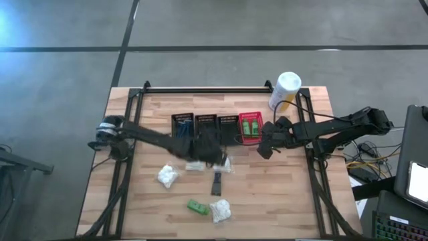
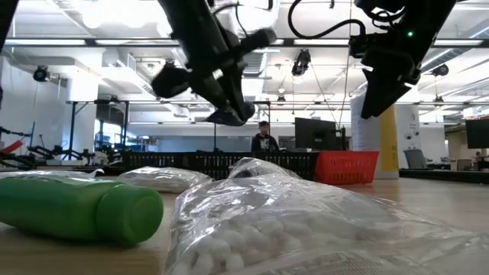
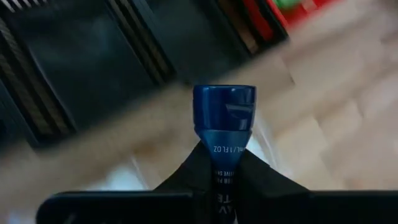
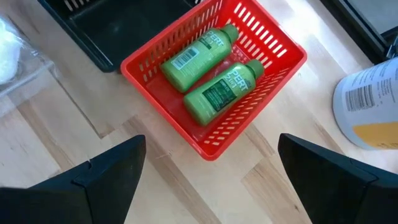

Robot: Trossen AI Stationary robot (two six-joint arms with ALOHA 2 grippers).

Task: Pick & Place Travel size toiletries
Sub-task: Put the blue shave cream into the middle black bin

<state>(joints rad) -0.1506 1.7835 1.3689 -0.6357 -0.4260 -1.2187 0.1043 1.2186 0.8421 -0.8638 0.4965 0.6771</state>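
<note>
- Left gripper: clamped on a blue tube, gripped low on its body with the capped end sticking out ahead of the fingers. It hangs above the wood table, with the row of black baskets just ahead.
- Risk, tube: the hold sits near one end, so the long free end may swing or slide out during travel; a tilted tube could catch a basket rim instead of dropping in.
- Risk, aim: the left wrist view is smeared, so which black basket lies directly ahead cannot be told; a wrong compartment is possible.
- Right gripper: fingers spread wide, holding nothing, poised above the near edge of the red basket. Two green bottles already lie inside it.
- Risk, crowding: both arms work close to the same basket row; a sideways move by either could knock the other, or nudge the white-and-yellow canister beyond the red basket.
- Still loose on the table, behind the left gripper: a dark tube, a green bottle, and white bags of small white pieces.
</note>
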